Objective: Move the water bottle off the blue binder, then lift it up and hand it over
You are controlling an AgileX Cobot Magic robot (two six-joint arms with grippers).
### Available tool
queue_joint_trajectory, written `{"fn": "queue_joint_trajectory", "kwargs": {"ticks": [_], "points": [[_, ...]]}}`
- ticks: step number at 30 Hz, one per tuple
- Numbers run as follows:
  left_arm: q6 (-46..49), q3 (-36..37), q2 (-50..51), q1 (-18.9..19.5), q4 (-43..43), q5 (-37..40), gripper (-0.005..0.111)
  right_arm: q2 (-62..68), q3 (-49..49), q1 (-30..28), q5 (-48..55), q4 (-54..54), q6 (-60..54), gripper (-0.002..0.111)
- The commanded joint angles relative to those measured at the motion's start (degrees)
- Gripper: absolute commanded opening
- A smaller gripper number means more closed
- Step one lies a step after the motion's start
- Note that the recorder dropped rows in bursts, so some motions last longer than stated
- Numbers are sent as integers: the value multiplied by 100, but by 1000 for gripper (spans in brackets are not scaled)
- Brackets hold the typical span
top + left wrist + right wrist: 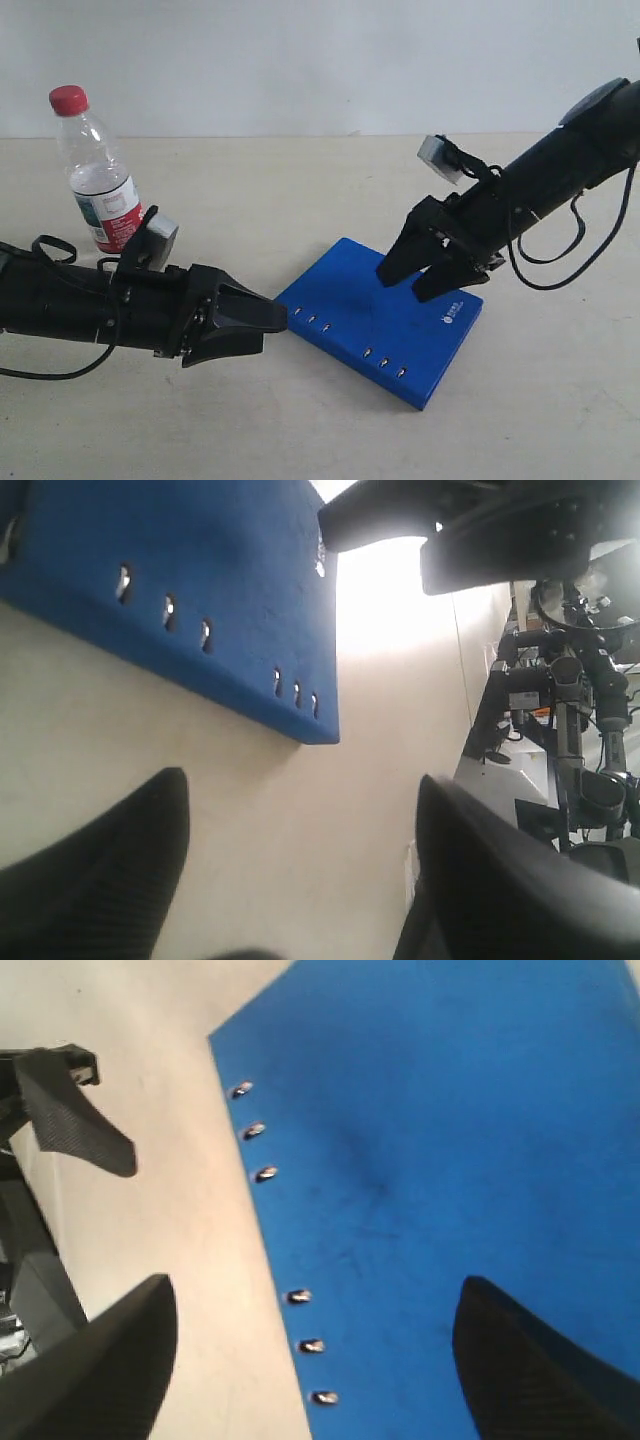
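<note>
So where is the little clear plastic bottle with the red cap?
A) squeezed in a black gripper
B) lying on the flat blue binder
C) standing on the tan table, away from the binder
C: the clear plastic bottle stands upright on the tan table, far left in the exterior view, well apart from the flat blue binder.

No wording could be read. A small white logo (pixel 455 315) stood on the top face of the blue binder (pixel 350 295), at its corner toward the right side of the exterior view, with tiny characters beside it, too small to make out. The water bottle (pixel 88 140) carried a label band (pixel 108 215) of white, green and red. Its print showed only as blurred specks, and no brand or number could be told.
</note>
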Motion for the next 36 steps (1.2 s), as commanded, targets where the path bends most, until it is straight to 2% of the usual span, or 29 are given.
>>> {"fn": "queue_joint_trajectory", "kwargs": {"ticks": [1,2,7,11,18,23,31,36], "points": [[-71,-34,13,-19,3,-17,61,-211,-47,111,97,79,-677,69],[-82,-34,13,-19,3,-17,61,-250,-47,111,97,79,-682,69],[-164,-34,13,-19,3,-17,61,-220,-47,111,-1572,-161,-716,69],[-251,-34,13,-19,3,-7,61,-39,-47,111,-2063,-478,-619,69],[-263,-34,13,-19,3,-18,61,253,-47,111,-1176,-1132,-262,69],[-263,-34,13,-19,3,-109,61,253,-47,111,75,-499,-453,69],[-217,-34,13,-19,3,-366,61,253,-37,517,97,-395,83,69],[-427,-34,13,-19,3,-482,61,253,-37,945,97,-373,1,69]]}}
